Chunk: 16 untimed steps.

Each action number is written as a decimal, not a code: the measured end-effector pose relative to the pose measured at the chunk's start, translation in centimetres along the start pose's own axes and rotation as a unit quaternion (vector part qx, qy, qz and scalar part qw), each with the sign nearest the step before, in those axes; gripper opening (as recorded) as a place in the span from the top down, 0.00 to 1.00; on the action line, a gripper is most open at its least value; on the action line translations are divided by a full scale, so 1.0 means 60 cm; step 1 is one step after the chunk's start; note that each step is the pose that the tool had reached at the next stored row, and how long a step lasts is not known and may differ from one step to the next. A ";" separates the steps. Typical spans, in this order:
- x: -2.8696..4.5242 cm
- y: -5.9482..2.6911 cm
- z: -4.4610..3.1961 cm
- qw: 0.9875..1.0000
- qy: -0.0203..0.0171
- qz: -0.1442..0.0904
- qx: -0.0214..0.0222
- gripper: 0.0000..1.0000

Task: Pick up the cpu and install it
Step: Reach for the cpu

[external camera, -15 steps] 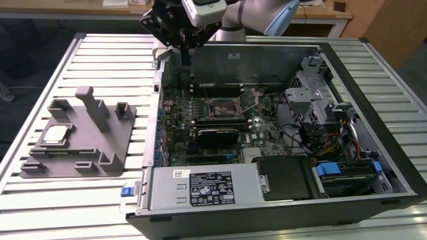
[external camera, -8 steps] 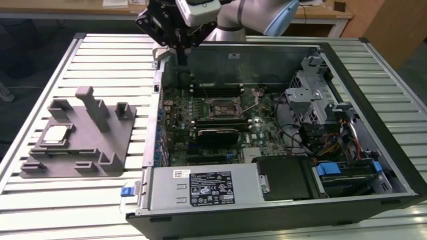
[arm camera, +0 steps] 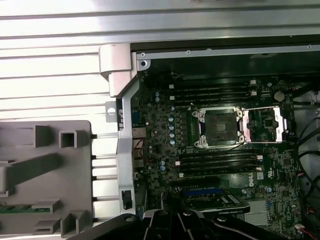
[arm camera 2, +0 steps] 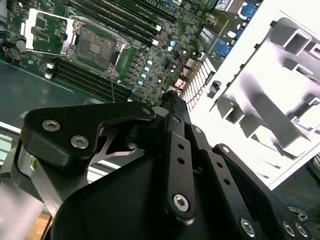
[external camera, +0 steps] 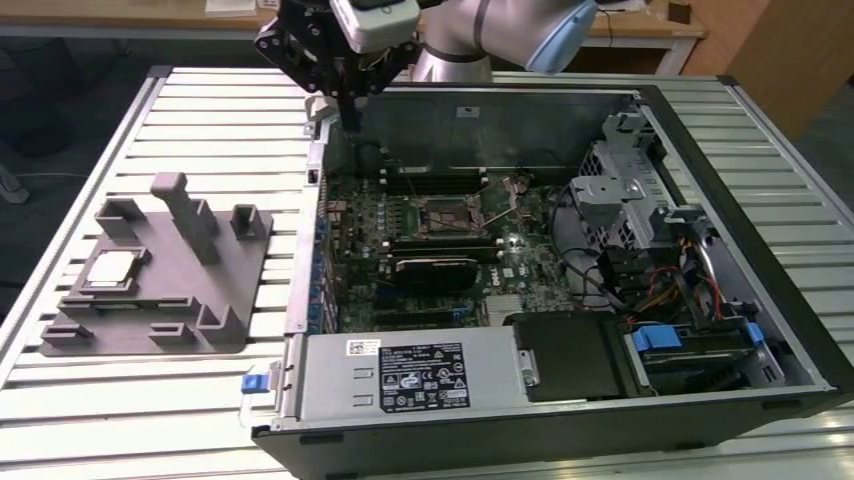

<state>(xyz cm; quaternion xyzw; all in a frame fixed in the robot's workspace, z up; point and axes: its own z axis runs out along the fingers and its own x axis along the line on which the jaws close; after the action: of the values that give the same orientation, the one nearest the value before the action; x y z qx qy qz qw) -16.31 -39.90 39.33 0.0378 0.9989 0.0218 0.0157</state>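
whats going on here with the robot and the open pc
A robot arm is working over an open computer case. Its hand hovers above the case's far corner on the exterior view's left, shut and holding nothing. The cpu lies on the grey holder beside the case, not picked up yet. The socket on the board stands open and empty.

We identify this place as a robotics workshop. A slatted metal bench (external camera: 200, 110) carries an opened computer case (external camera: 534, 125) and a grey fixture (external camera: 200, 290). Wooden desks (external camera: 654, 25) stand behind.
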 end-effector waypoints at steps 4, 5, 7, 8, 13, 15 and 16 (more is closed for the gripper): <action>0.011 -0.001 0.000 1.000 -0.001 0.000 0.000 0.89; 0.013 -0.001 0.000 1.000 -0.001 0.000 0.000 0.89; 0.018 -0.001 -0.001 1.000 -0.001 0.000 0.000 0.89; 0.020 -0.001 -0.001 1.000 -0.001 0.000 0.000 0.89; 0.033 -0.002 -0.001 1.000 -0.002 0.000 0.000 0.89; 0.039 -0.003 -0.001 1.000 -0.003 0.000 0.000 0.89; 0.042 -0.003 -0.001 1.000 -0.003 0.000 0.000 0.89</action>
<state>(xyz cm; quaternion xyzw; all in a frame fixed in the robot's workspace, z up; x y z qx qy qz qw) -18.81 -39.89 39.33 0.0378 0.9989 0.0219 0.0189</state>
